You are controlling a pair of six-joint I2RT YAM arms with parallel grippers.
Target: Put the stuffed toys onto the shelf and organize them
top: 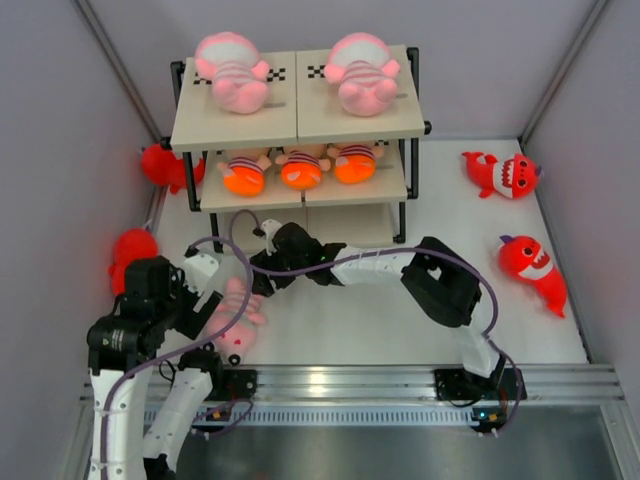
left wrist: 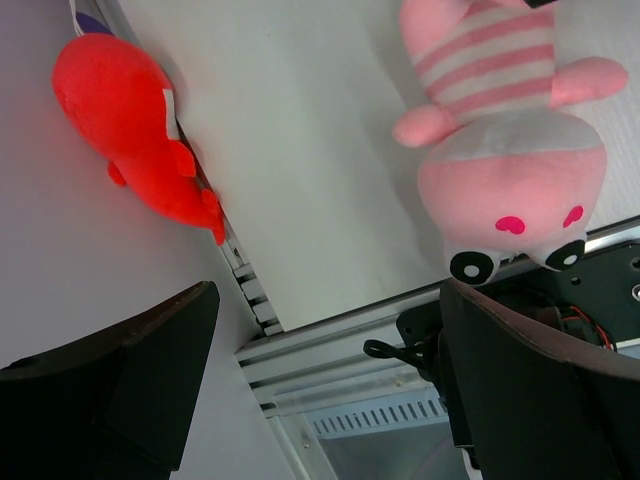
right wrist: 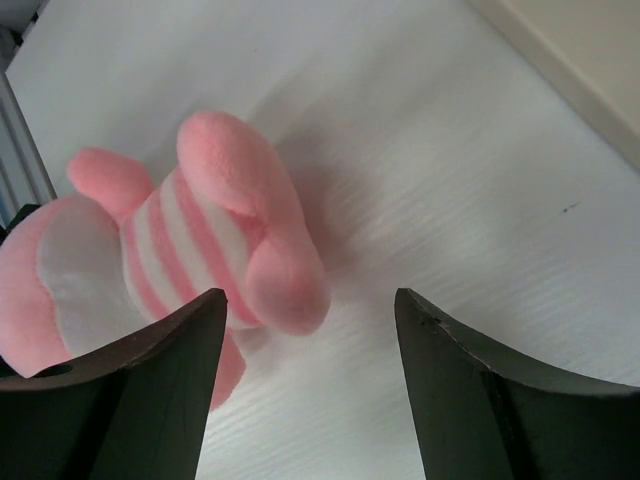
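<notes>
A pale-pink stuffed toy with a striped body [top: 236,320] lies on the table between my two arms, its head toward the near edge. My right gripper [top: 258,275] reaches across to its feet. In the right wrist view that gripper [right wrist: 310,300] is open, and the toy's pink foot [right wrist: 285,285] lies just ahead of the left fingertip, ungripped. My left gripper [top: 205,300] hovers beside the toy; in its own view it [left wrist: 325,290] is wide open and empty, with the toy [left wrist: 510,150] off to the upper right. The shelf [top: 296,110] holds two pink toys [top: 232,70] [top: 360,72] on top.
Three orange-red toys [top: 300,168] sit on the middle board. Two red sharks [top: 510,173] [top: 535,265] lie on the table at the right. Two red toys [top: 165,165] [top: 132,248] rest against the left wall, one also seen as a red toy [left wrist: 130,120]. A metal rail [top: 330,380] runs along the near edge.
</notes>
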